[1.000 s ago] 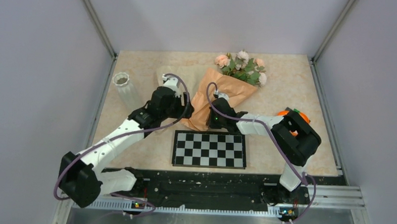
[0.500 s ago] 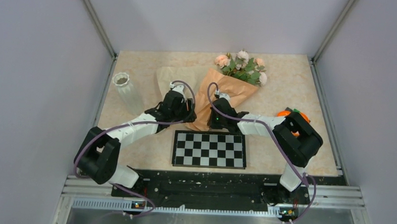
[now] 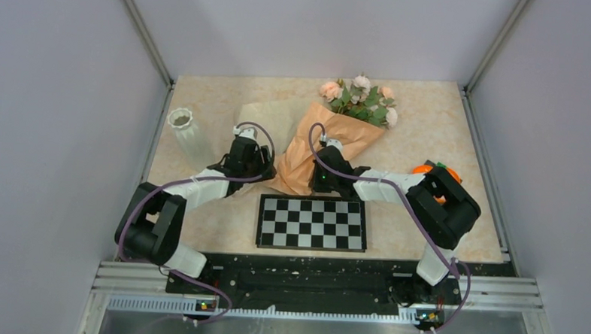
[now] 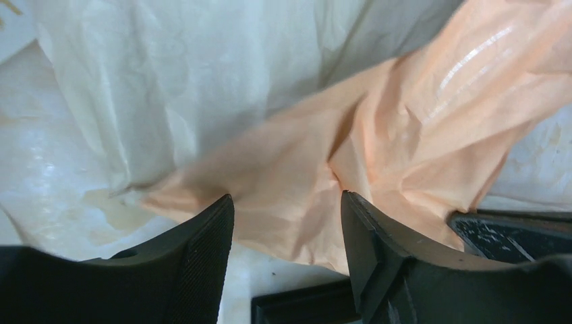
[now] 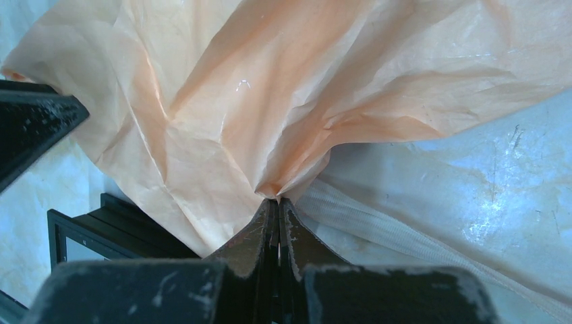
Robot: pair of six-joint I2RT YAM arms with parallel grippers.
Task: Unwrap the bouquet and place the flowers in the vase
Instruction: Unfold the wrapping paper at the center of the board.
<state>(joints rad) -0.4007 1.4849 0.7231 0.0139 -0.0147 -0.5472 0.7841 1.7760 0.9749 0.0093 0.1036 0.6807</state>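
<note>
The bouquet (image 3: 331, 135) lies across the middle of the table. Its flowers (image 3: 360, 99), pink and peach roses with green leaves, stick out of the peach paper cone at the far end. My right gripper (image 5: 273, 197) is shut on a pinched fold of the peach paper (image 5: 222, 108) at the cone's narrow end. A cream ribbon (image 5: 378, 226) trails beside it. My left gripper (image 4: 287, 202) is open. The paper's lower corner (image 4: 290, 182) lies between and beyond its fingertips, unclamped. The white ribbed vase (image 3: 190, 136) stands upright at the left.
A loose beige paper sheet (image 3: 268, 115) lies flat behind the left gripper (image 3: 264, 168). A black and white checkerboard (image 3: 311, 222) sits in front of both grippers. An orange object (image 3: 428, 170) shows behind the right arm. Metal rails run along the table's left and right sides.
The left arm has folded lower and its gripper has dropped to the cone's narrow end, jaws somewhat narrower. The right arm and bouquet have not moved.
</note>
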